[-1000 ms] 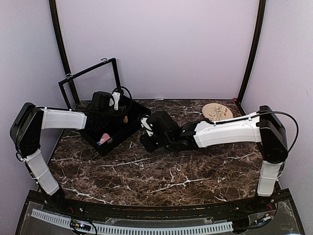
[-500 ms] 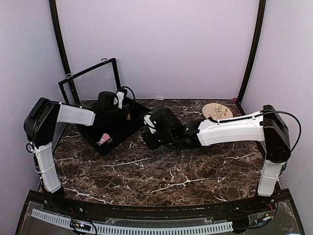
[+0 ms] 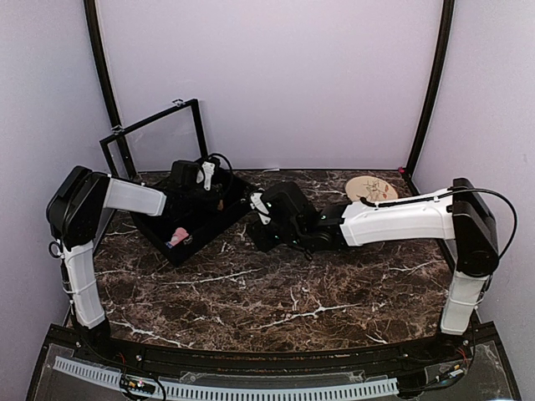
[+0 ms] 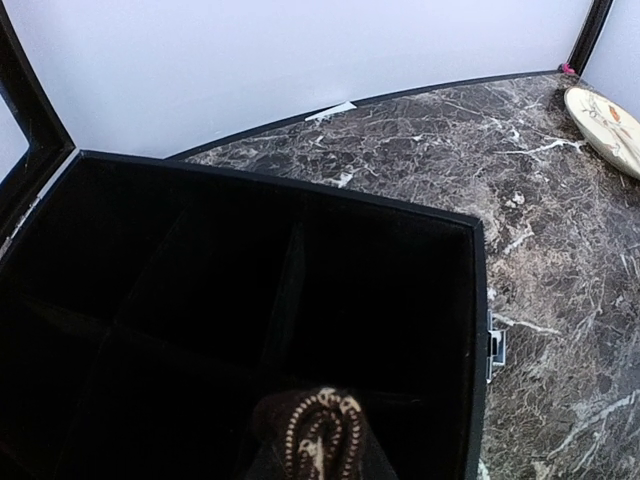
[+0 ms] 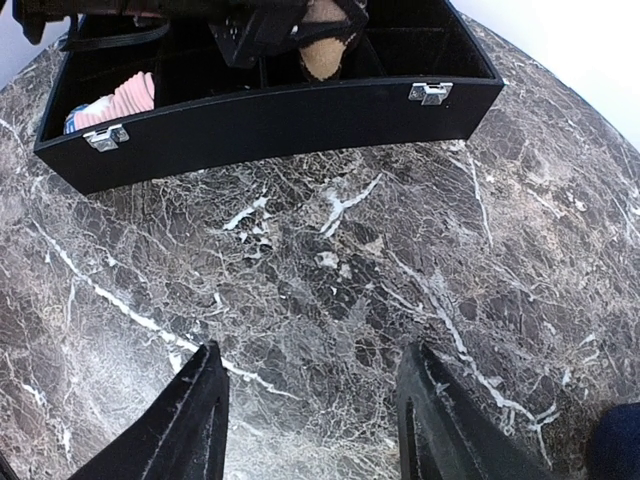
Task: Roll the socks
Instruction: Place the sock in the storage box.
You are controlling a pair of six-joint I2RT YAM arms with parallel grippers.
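L pincer [image 3: 219, 195] advanced, knit argyle sock [image 4: 318, 440] gripped

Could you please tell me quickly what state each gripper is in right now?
Left gripper: closed, holding the black argyle sock.
Right gripper: open, nothing between its fingers.

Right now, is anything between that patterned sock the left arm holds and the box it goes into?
Nothing visible does. The argyle sock hangs just over the black box, with open dark compartments directly beneath.
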